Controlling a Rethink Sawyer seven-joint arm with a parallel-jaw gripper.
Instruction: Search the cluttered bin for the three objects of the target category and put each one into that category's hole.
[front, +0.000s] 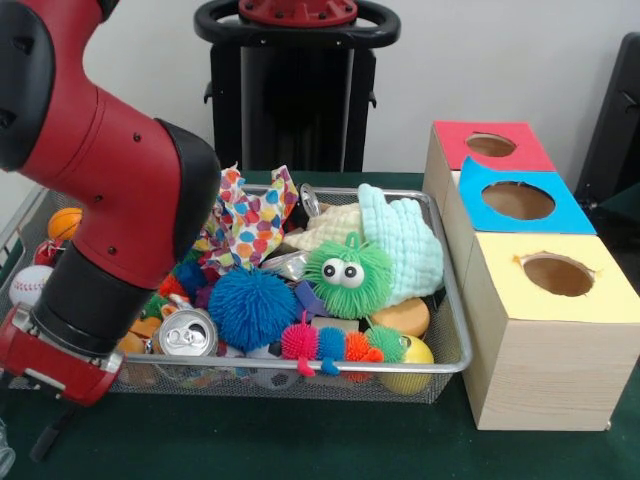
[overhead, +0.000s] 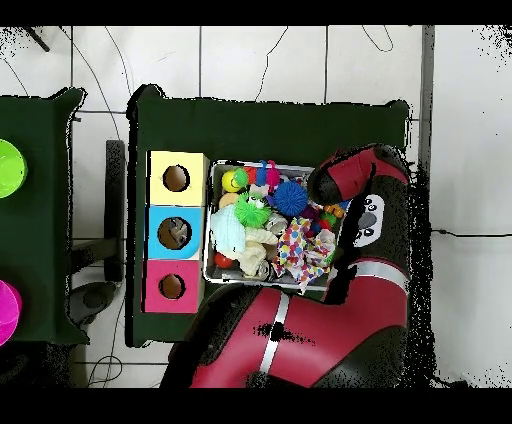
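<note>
Where bin (front: 452, 362) sits: three boxes (front: 545, 380).

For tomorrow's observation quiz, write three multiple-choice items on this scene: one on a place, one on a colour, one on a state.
1. Where does the blue-topped box stand?
A. between the red-topped and yellow-topped boxes
B. inside the bin
C. on the floor

2. What colour is the toy with googly eyes?
A. red
B. green
C. black

3. How is the bin?
A. empty
B. overturned
C. cluttered with objects

Answers: 1 A, the three boxes form a row with blue in the middle; 2 B, its spiky fur is green; 3 C, toys, cloths and a can fill it.
</note>
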